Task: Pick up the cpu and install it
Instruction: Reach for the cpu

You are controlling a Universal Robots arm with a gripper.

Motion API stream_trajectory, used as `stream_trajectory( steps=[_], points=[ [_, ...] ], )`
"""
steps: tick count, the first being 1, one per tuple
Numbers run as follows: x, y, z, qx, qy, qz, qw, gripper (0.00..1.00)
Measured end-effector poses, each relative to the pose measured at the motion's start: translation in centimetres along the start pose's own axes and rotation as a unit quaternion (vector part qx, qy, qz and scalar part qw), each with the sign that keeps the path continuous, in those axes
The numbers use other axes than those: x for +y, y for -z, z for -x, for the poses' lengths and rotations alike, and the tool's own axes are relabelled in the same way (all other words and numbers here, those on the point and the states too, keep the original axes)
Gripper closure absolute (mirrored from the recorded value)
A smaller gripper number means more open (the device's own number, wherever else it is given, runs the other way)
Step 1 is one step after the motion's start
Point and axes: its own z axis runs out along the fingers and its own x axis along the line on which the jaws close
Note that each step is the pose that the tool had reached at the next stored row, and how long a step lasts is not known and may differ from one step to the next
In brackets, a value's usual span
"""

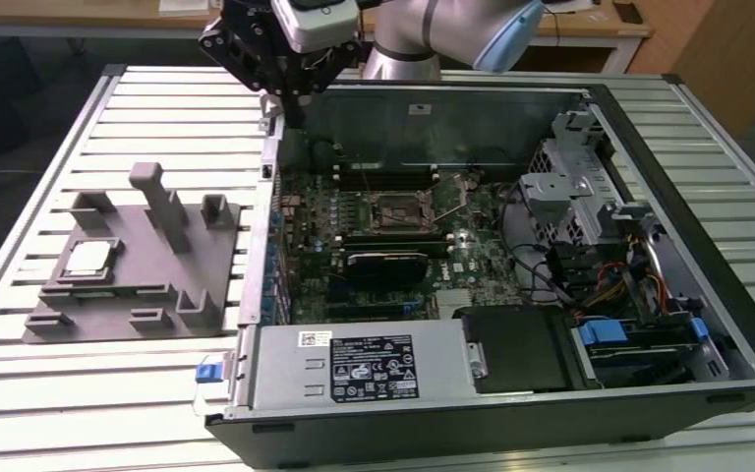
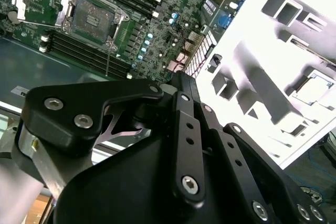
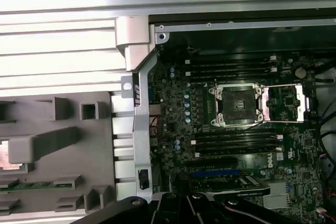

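The cpu point(image 1: 89, 259) is a pale silvery square lying flat in a recess of the gray slotted fixture point(image 1: 142, 265) on the exterior view's left. My black gripper point(image 1: 290, 103) hangs high over the back left corner of the open computer case, well away from the cpu and holding nothing. The motherboard's socket point(image 1: 397, 208) sits in the middle of the case, its metal frame swung open in both wrist views point(image 3: 236, 105) point(image 2: 92, 19). The gripper's black linkages point(image 2: 178, 80) fill the near part of the second wrist view, with the fixture point(image 2: 283, 61) washed out bright beyond them.
The open case point(image 1: 588, 98) lies on a slatted metal table point(image 1: 36, 393). Memory slots point(image 3: 236, 67) flank the socket. A power supply point(image 1: 351, 364), drive cage point(image 1: 568, 187) and cable bundles crowd the case's front and right. The case's side wall point(image 3: 142, 108) stands between fixture and motherboard.
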Motion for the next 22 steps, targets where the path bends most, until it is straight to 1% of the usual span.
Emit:
stream_trajectory(
  steps=[7,22],
  points=[
    [-0.06,0.01,-0.74,0.0,0.0,0.0,1.0,0.89],
    [-0.25,0.04,-3.25,0.0,0.0,0.0,1.0,0.89]
  ],
)
